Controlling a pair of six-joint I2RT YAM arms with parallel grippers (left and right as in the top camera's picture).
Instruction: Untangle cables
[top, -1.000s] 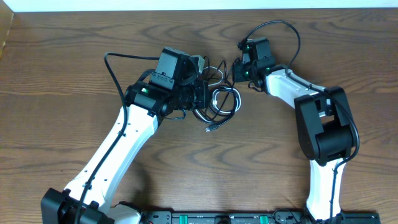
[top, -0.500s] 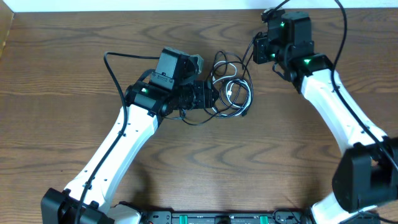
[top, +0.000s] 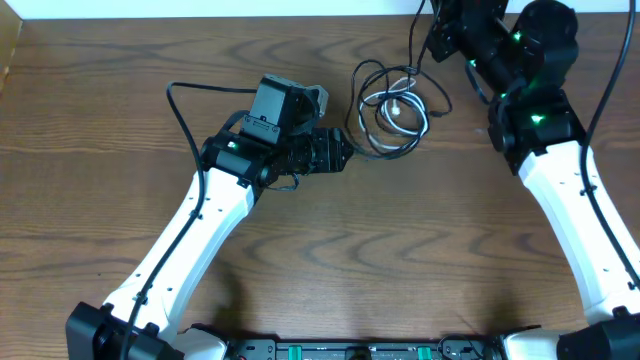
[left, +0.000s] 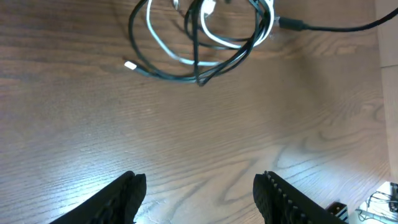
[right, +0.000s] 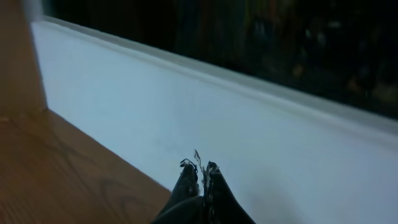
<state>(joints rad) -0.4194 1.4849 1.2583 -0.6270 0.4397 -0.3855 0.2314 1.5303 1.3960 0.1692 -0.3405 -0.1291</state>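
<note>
Table (top: 120, 80): brown wood, carrying everything listed below.
Right arm (top: 570, 200): raised at the far right, above the far edge.
Left arm (top: 200, 230): reaching from the near left toward the middle.
Cables (top: 392, 112): one loose heap of overlapping loops on the far side, right of middle, between my two grippers.
Left gripper (top: 340, 154): released, jaws apart, holding nothing, well above bare wood just left of the heap.
Right gripper (right: 200, 169): clenched tight. A black strand climbs from the heap toward it, but I cannot tell whether it is pinched.
White cable (left: 163, 50): coiled inside the black loops, crossing them.
Plug (left: 129, 65): small pale tip at the heap's edge, outside the loops.
Step, as I judge it: spreading the heap. I would close the left gripper on one outer black loop only, pin it low, and draw the far strand away slowly so the crossings slide instead of cinching.
</note>
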